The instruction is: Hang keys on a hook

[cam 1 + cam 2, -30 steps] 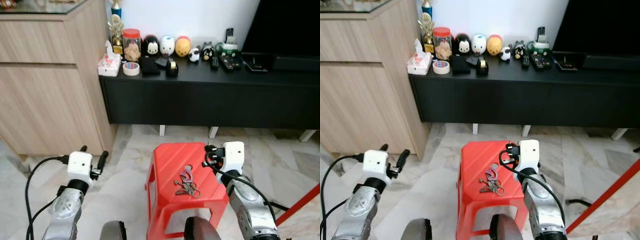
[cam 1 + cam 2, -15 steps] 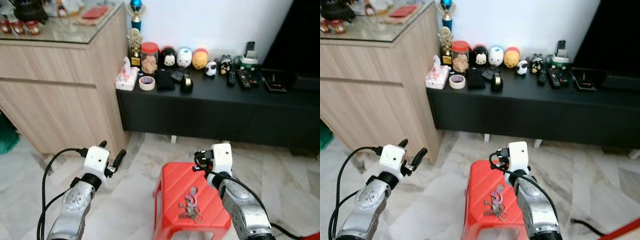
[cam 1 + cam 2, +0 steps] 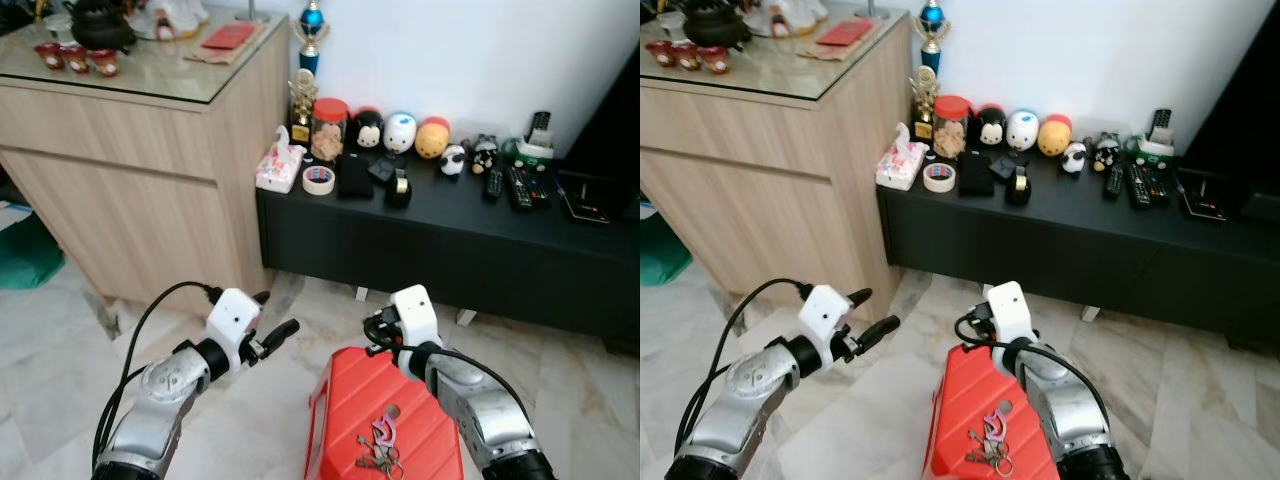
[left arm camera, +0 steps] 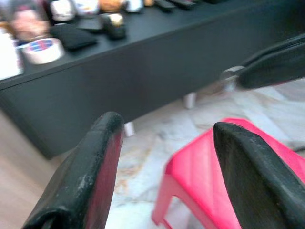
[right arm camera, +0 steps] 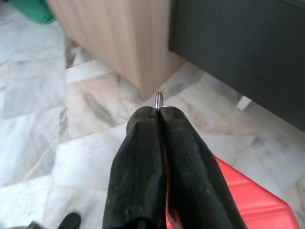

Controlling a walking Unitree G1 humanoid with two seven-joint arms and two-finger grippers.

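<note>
Since a second before, my head had tipped upward, so the stool slid low in view and the cabinet top came into sight, while both arms had lifted and reached forward. My right pincer [image 5: 159,143] was pressed fully together, its fingers meeting around a thin sliver of metal that poked out at the tips; I could not tell what that sliver belonged to. It hung above the far edge of the red stool [image 3: 360,415]. My left pincer [image 4: 162,162] stood wide apart, out over the marble floor [image 3: 60,330] to the left of the stool, its fingers [image 3: 283,329] pointing toward it. The keys [image 3: 380,452] lay in a loose bunch on the stool's seat, near its front edge, below my right forearm. Beyond ran the low black bench [image 3: 440,240] with a tape roll [image 3: 318,179], a red-lidded jar [image 3: 326,129] and round toy figures [image 3: 400,132]. A wooden cabinet [image 3: 130,190] stood at its left.
</note>
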